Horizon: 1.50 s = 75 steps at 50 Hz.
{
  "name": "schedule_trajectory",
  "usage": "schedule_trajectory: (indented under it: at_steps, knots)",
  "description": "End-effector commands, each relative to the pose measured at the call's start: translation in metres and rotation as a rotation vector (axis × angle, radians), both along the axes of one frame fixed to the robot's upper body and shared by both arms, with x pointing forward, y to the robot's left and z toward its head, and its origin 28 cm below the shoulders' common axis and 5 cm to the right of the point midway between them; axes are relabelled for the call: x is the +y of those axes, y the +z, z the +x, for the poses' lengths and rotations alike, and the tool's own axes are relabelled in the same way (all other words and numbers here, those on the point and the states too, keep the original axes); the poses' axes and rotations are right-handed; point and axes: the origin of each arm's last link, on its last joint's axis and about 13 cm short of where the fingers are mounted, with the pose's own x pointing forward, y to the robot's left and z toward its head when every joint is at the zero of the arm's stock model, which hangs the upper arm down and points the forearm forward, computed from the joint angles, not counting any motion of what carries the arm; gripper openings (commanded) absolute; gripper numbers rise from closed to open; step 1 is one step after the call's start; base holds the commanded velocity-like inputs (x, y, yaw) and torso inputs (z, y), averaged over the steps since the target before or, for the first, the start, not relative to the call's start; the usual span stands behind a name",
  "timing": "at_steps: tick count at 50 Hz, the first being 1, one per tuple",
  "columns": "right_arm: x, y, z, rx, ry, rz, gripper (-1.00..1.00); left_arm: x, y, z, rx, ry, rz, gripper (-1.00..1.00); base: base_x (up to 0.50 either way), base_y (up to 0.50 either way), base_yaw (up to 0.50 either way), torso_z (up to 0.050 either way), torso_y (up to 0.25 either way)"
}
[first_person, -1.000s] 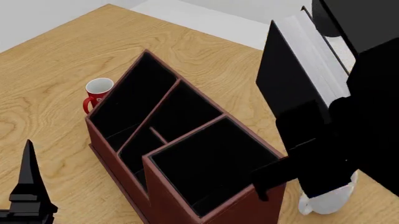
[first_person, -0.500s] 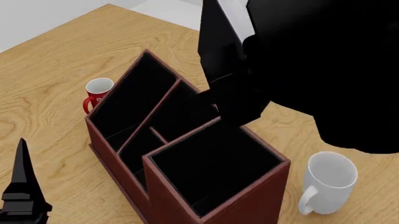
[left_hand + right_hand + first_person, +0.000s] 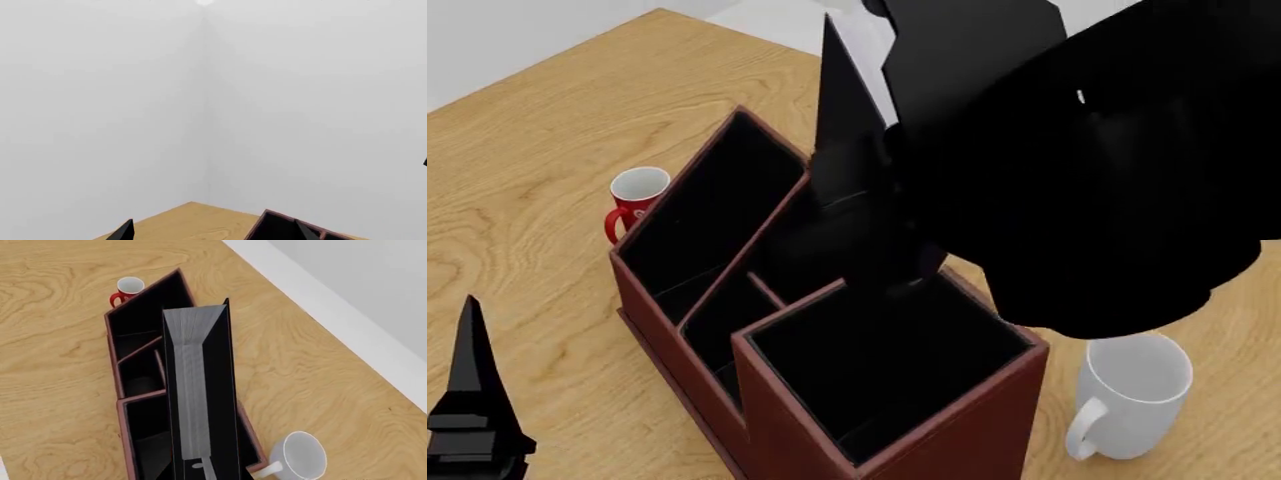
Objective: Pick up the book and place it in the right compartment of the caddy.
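The black book (image 3: 849, 130) hangs upright and tilted over the reddish-brown caddy (image 3: 961, 430), with my right gripper (image 3: 200, 471) shut on it. Its lower end is above the caddy's middle sections, at the back edge of the right compartment (image 3: 881, 380). In the right wrist view the book's grey-white page edges (image 3: 195, 385) run across the right compartment (image 3: 147, 440) and the middle of the caddy (image 3: 143, 315). My right arm hides the grip in the head view. My left gripper (image 3: 474, 400) stands open at the near left, away from the caddy, with nothing between its fingers (image 3: 124, 231).
A white mug (image 3: 1130, 392) stands on the wooden table (image 3: 534, 130) right of the caddy, close to its wall. A small red mug (image 3: 635, 200) sits at the caddy's far left corner. The table's far edge (image 3: 774, 20) lies behind the book.
My right arm has carried the book leftward, from over the white mug to over the caddy. The white mug has come fully into view. The left gripper has hardly moved.
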Motion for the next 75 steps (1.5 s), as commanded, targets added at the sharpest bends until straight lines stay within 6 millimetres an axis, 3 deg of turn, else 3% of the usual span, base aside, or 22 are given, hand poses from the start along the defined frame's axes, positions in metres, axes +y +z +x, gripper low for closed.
schedule_trajectory:
  at_steps: [1,34,66,75]
  knots:
    - [0.0,-0.009,0.002,-0.037,-0.027,0.005,-1.0,0.0,0.0,0.0,0.001,0.0,-0.001,1.0,0.0,0.0,0.0,0.0,0.0]
    - [-0.002,-0.036,0.013,0.022,-0.039,-0.003,-1.0,0.0,0.001,-0.001,-0.004,0.001,-0.004,1.0,0.0,0.0,0.0,0.0,0.001]
    - [0.0,-0.043,0.008,0.082,-0.019,-0.031,-1.0,0.001,0.001,-0.002,-0.006,0.0,-0.005,1.0,0.0,0.0,0.0,0.0,0.002]
    - [0.001,-0.05,0.016,0.08,-0.018,-0.033,-1.0,0.002,0.002,-0.002,-0.009,0.002,-0.008,1.0,0.0,0.0,0.0,0.0,0.001]
